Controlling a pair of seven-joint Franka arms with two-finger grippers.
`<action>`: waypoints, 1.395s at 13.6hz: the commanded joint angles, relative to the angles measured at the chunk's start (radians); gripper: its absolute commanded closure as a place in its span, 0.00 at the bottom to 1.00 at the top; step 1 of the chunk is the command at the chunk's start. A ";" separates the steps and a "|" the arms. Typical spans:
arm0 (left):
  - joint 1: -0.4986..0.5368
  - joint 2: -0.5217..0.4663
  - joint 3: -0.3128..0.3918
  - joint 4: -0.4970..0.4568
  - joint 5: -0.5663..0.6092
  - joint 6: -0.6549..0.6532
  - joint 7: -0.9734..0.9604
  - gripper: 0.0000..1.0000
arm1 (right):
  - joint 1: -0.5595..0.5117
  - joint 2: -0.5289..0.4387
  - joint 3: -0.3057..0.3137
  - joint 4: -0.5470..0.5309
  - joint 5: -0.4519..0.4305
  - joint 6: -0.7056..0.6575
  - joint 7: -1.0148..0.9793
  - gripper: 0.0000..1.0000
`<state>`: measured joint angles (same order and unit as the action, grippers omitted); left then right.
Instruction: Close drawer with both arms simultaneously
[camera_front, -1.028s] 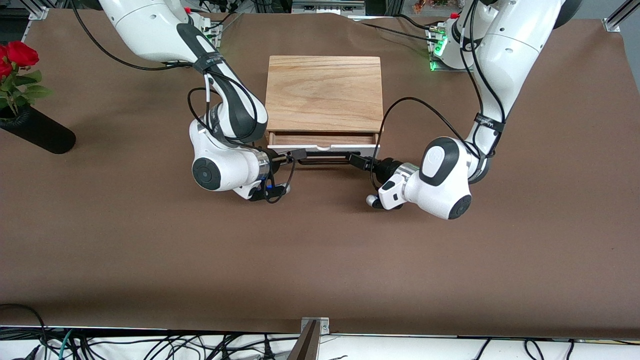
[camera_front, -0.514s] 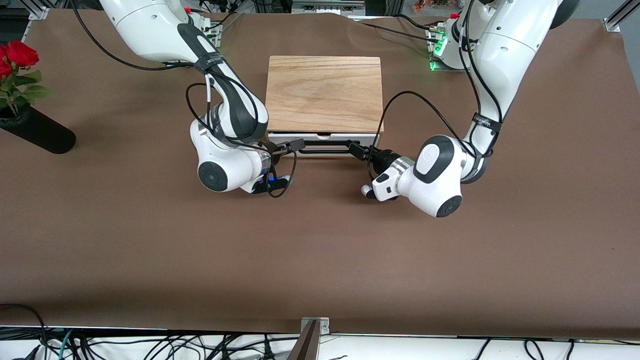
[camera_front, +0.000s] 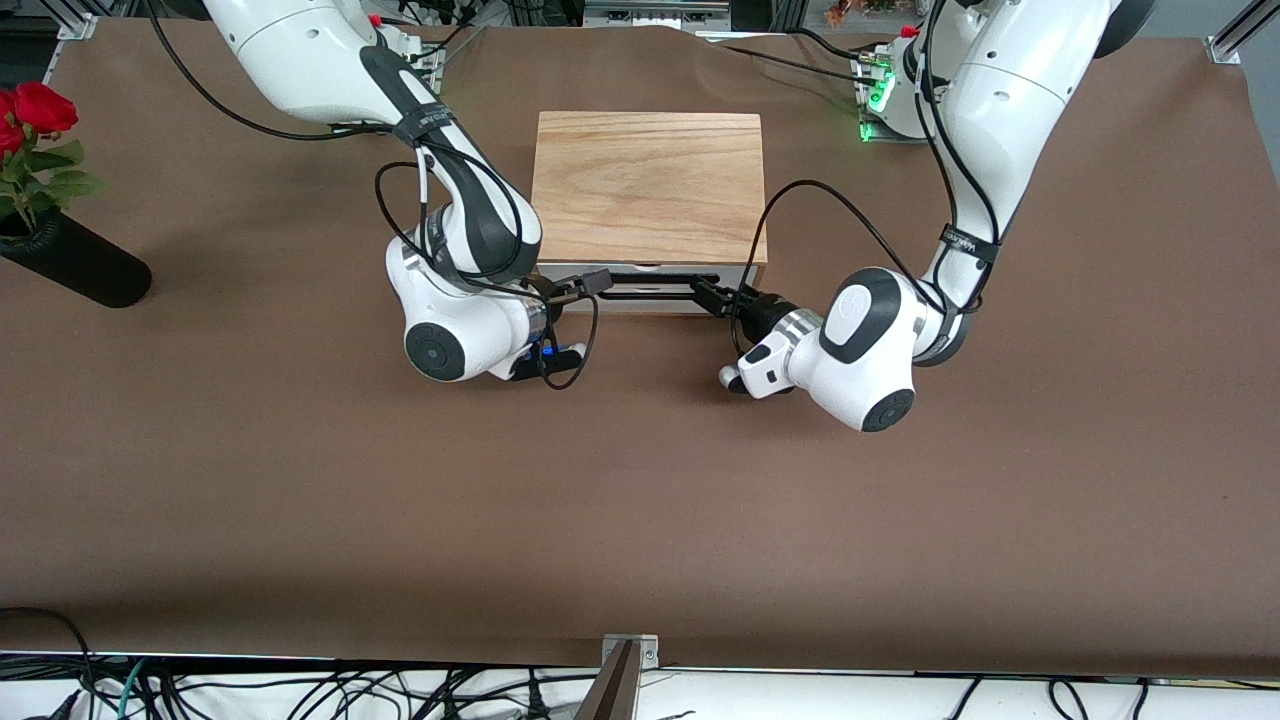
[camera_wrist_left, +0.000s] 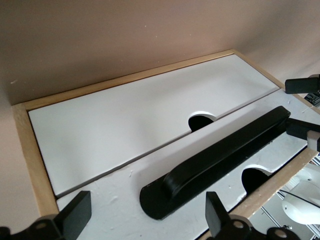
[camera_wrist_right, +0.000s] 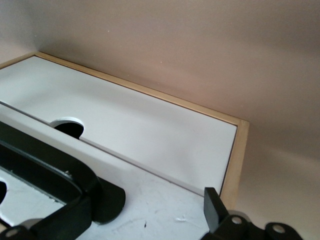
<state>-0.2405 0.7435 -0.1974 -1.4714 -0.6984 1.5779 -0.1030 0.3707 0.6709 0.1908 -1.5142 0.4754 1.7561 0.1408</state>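
No readable writing shows. The drawer (camera_front: 650, 290) sits pushed into the wooden casing (camera_front: 648, 185) at mid-desk (camera_front: 300, 500). Both arms reach low, forearms bent inward: the left pincer (camera_front: 708, 293) and right pincer (camera_front: 592, 283), fingers spread, each straddle an end of the black handle (camera_wrist_left: 215, 162) without clamping it.

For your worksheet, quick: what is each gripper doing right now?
Left gripper: open, at one end of the drawer handle, holding nothing.
Right gripper: open, at the handle's other end, holding nothing.

Two drawers (camera_front: 650, 285), one casing (camera_front: 648, 185), two arms, one vase (camera_front: 75, 262).
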 joint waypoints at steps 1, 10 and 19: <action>-0.017 -0.023 -0.004 -0.020 0.010 -0.035 -0.043 0.00 | 0.014 0.003 -0.002 -0.021 0.003 -0.007 0.011 0.00; 0.001 -0.058 0.015 0.181 0.212 -0.035 -0.041 0.00 | 0.013 -0.010 -0.004 0.003 -0.015 -0.004 0.011 0.00; 0.049 -0.093 0.032 0.379 0.632 -0.013 -0.030 0.00 | -0.001 -0.091 -0.106 0.150 -0.086 0.003 0.000 0.00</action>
<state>-0.1909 0.6680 -0.1744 -1.1473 -0.1648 1.5694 -0.1324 0.3687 0.5984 0.1239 -1.4075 0.4315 1.7628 0.1408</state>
